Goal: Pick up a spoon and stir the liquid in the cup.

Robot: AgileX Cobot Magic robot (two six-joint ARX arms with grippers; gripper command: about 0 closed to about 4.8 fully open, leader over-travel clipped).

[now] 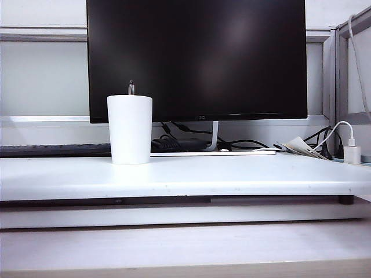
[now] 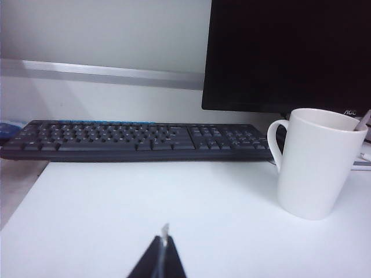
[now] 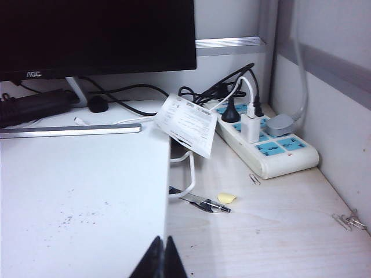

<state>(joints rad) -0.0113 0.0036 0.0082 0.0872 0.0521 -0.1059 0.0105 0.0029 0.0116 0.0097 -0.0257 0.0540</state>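
Left pincer (image 2: pixel 163 255) clenched, empty | right pincer (image 3: pixel 164 258) clenched | spoon (image 1: pixel 131 87) in cup (image 1: pixel 130 130) | keyboard (image 2: pixel 136 139) behind

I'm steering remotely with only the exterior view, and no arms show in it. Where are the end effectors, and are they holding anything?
Observer: The left end effector sits low over the white table, fingers together, holding nothing.
Operator: And the right one?
Observer: The right end effector is also shut and empty, near the table's right edge, facing a power strip on the lower desk.
Operator: I can't see a handle on the cup.
Observer: The cup has a loop handle on its keyboard side; the spoon leans on the opposite rim.
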